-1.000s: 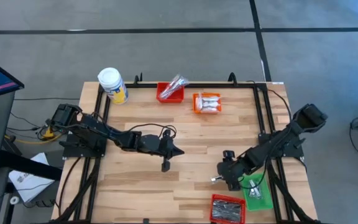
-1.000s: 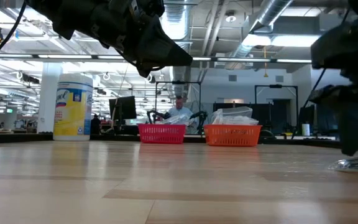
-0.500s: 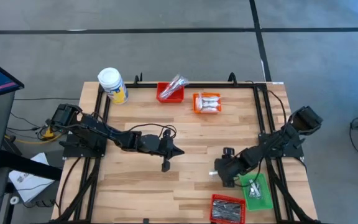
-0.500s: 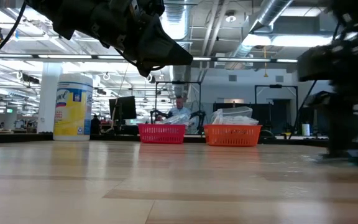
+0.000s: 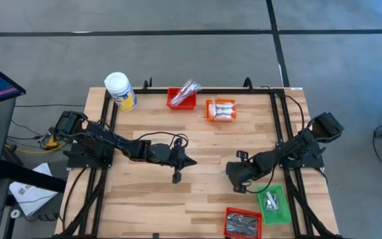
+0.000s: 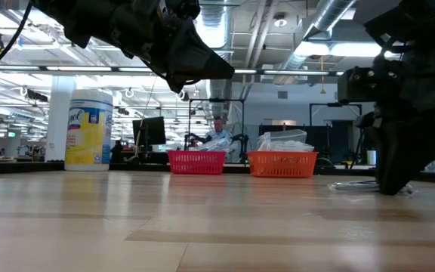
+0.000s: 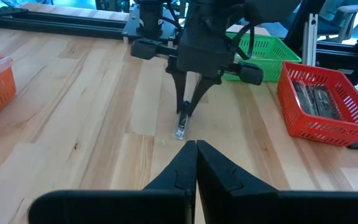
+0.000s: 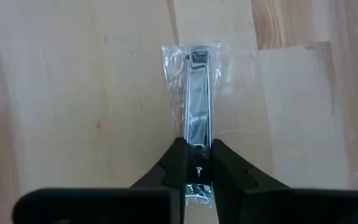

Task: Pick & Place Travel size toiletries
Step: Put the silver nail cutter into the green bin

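The right gripper [image 8: 196, 163] is down at the table [image 5: 197, 139], at about four o'clock from the table's middle in the high view, and its two fingers [image 8: 176, 163] are clamped on the near end of a slim silver stick in a clear wrapper [image 8: 197, 118]. The wrapped stick lies flat on the wood, its free end reaching out past the fingertips. In the left wrist view the same stick [image 7: 181, 126] rests on the boards just under the right gripper's tips. The left gripper [image 7: 196, 149] hovers above the table near its middle, at about nine o'clock from the right gripper, fingers pressed together on nothing. At five o'clock near the table's edge sit a green basket [image 5: 271, 200] and a red basket [image 5: 244, 222] holding more silver sticks. At twelve o'clock stand another red basket [image 5: 181, 98], an orange basket [image 5: 221, 109] with white packets, and at eleven o'clock a yellow jar [image 5: 121, 91] with a white lid.
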Controlling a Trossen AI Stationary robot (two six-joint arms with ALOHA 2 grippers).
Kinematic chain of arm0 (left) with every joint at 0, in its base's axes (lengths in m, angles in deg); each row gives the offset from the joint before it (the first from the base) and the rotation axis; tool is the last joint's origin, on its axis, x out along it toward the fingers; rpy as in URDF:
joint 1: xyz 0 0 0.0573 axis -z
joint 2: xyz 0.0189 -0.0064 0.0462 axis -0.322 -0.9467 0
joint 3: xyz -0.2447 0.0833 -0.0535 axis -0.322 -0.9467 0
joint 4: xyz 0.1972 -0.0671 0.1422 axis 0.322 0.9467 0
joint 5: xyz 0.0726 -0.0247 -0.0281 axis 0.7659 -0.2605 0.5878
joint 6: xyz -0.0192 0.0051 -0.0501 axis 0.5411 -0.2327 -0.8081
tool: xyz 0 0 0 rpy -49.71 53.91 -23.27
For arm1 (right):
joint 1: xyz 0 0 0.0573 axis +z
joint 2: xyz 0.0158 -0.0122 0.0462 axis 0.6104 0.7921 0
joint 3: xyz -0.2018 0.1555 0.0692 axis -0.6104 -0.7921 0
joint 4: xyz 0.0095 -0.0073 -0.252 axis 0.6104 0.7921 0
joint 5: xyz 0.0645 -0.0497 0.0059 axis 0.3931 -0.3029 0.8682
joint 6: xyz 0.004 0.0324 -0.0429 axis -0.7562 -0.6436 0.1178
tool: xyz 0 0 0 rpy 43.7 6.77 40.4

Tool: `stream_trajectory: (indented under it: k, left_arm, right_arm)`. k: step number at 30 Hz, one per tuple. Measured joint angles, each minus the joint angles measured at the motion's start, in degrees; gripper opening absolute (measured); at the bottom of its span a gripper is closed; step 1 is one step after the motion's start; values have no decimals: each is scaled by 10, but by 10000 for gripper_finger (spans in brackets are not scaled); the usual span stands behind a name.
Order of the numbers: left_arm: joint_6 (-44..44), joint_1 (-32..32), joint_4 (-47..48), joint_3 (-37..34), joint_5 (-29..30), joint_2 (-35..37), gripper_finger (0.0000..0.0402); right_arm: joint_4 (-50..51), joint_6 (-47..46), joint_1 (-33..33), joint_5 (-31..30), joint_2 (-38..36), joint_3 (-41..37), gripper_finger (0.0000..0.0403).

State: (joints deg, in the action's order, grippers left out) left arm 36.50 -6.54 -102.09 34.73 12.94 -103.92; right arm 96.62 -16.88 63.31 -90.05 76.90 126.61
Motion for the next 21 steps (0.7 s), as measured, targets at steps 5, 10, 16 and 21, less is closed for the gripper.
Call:
stream_trajectory:
  k: [5,10,16,21]
  left_arm:
    - [3,2,0,0,0,0,1]
    - [5,5,0,0,1,0,1]
    - [7,9,0,0,1,0,1]
    - [7,10,1,-5,1,0,1]
  right_arm:
    - [-1,-9,0,4,-11,-1,53]
    - [11,-11,4,18,-36,-5,44]
    - [52,-44,9,21,-81,-3,38]
    - [98,-128,26,22,-128,-3,38]
